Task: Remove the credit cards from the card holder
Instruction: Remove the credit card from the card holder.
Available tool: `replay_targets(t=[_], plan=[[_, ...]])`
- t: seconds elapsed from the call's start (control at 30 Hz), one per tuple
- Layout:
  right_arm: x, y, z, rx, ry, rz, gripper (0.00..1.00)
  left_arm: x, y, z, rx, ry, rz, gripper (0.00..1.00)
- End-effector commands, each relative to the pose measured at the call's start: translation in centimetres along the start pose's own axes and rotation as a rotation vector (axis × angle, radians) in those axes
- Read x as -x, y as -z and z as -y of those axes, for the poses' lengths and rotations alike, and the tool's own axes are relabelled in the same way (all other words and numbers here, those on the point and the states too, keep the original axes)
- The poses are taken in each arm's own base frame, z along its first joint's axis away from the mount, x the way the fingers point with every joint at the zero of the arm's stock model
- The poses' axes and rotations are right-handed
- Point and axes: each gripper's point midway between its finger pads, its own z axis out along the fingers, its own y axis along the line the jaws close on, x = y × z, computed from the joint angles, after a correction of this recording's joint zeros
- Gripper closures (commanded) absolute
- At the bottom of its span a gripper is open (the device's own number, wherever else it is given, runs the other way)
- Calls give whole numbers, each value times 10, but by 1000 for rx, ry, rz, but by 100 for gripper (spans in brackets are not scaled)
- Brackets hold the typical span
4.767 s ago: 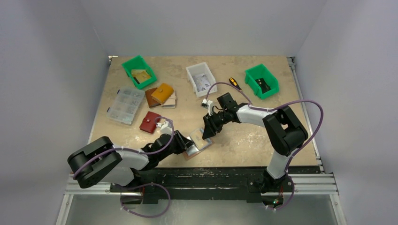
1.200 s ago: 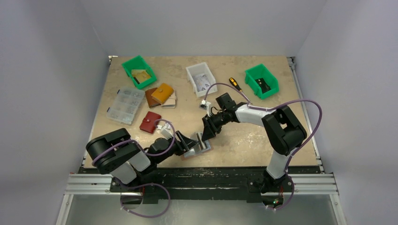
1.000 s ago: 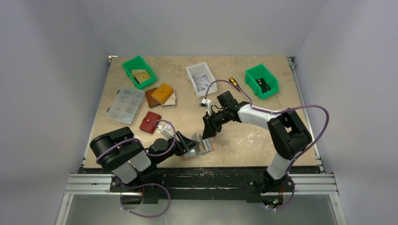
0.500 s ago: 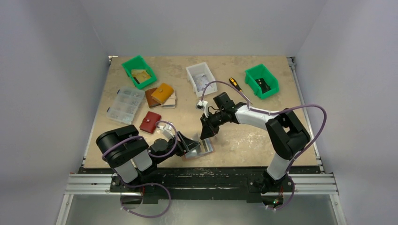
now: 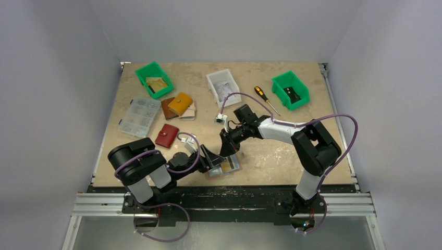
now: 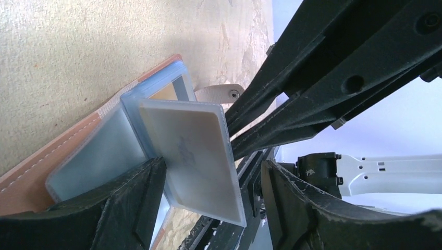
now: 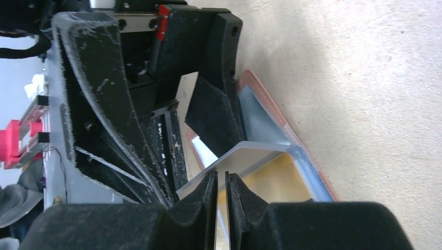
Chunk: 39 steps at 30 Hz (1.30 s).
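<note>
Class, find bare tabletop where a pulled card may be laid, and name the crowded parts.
Free: the table between card holder and right arm; also between left green bin and white bin. Crowded: around organiser box, wallets, red pouch, and where left gripper meets right gripper.

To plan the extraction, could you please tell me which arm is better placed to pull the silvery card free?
Right, probably: the right end effector is pinched on the edge of a raised clear sleeve, with the silvery card still inside it. The left end effector stands open.

Brown-pink card holder (image 6: 21, 191), bluish clear sleeves (image 6: 99, 156); silvery grey card (image 6: 194, 152); tan-gold card (image 7: 271, 183); black fingers (image 6: 130, 208).
</note>
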Motion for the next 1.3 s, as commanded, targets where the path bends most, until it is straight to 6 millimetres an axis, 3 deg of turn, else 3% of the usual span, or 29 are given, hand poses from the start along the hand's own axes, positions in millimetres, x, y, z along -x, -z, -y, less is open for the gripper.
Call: replay_targets(t=[0.0,0.2,0.37,0.87,1.17,1.27], plan=[[3,-5,-17,101,6,10,81,4,-4,17,-63,-29,5,29],[3,-8,-17,106,-8,8,79,4,-3,11,-25,-27,3,31],[2,-8,-18,112,-12,7,77,6,-1,7,6,-37,14,40],[0,-10,-7,57,-16,-3,75,22,14,-11,183,-113,65,42],[0,-10,-3,32,-14,-7,75,21,16,-18,206,-108,67,60],[1,-10,-1,22,-12,-8,75,23,18,-19,219,-114,74,61]])
